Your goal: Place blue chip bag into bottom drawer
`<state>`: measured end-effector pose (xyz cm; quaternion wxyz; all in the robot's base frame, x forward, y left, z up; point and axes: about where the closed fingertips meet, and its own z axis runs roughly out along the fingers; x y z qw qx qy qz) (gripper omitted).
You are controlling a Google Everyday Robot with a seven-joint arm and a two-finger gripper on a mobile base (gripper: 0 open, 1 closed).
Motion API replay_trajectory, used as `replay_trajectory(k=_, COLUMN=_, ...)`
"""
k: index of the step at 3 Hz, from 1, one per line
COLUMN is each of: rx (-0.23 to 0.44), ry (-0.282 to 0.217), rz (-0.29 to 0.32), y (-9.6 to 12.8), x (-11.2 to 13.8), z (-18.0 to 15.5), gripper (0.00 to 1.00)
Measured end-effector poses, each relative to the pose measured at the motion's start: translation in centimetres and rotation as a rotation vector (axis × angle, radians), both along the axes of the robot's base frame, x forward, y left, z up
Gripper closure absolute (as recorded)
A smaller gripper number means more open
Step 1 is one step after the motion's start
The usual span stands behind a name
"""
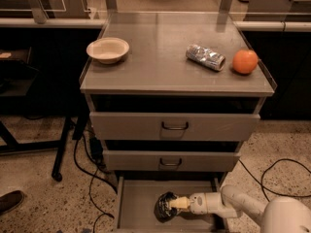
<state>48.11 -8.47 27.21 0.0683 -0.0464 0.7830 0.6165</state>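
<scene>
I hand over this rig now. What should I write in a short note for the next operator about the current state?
Gripper: low inside the open bottom drawer, its tip at the blue chip bag; whether it holds the bag cannot be seen.
Bag: inside the drawer, near the middle of its floor.
Done: drawer is open, bag is in it.
Left: confirm the release, then pull the arm out.
On the cabinet top: bowl, silver packet, orange.

cabinet top (pixel 160 74) | bowl (pixel 108 49) left | foil packet (pixel 205 57), orange (pixel 245 61) right | tool (pixel 172 204) in bottom drawer (pixel 138 211)
</scene>
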Motion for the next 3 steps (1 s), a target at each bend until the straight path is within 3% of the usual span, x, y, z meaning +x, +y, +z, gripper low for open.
replay_trajectory(k=1, rx=0.041, ry=0.009, rz=-0.004, y=0.9, x=1.1, z=-2.6, gripper=1.0)
replay_trajectory(k=3, rx=0.031, ry=0.023, rz=0.0, y=1.6, x=1.7, z=-5.6, gripper=1.0)
